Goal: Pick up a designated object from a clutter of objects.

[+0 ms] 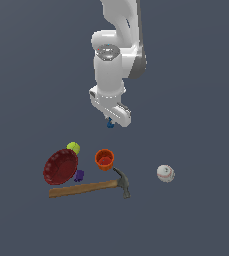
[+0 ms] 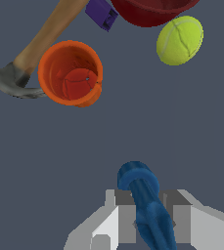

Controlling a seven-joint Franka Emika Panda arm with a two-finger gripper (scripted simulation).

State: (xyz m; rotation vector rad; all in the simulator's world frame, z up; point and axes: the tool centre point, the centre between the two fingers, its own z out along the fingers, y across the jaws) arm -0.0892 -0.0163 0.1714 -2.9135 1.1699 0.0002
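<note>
My gripper [image 1: 110,121] is shut on the tiny dark-blue pawn-like piece [image 1: 110,124] and holds it in the air, well above the clutter. In the wrist view the blue piece [image 2: 142,195] sits between the two grey fingers [image 2: 125,222], its rounded end sticking out past them. Below it on the floor lie the orange cup [image 1: 104,159], the yellow-green ball [image 1: 73,147], the dark red bowl [image 1: 60,167], the small purple piece [image 1: 79,175], the wooden-handled hammer [image 1: 91,187] and the white baseball [image 1: 165,173].
In the wrist view the orange cup [image 2: 70,73] stands upright next to the hammer head [image 2: 8,80], with the purple piece [image 2: 101,13], the red bowl [image 2: 150,10] and the ball [image 2: 180,40] beyond it. The baseball is apart at the exterior view's right.
</note>
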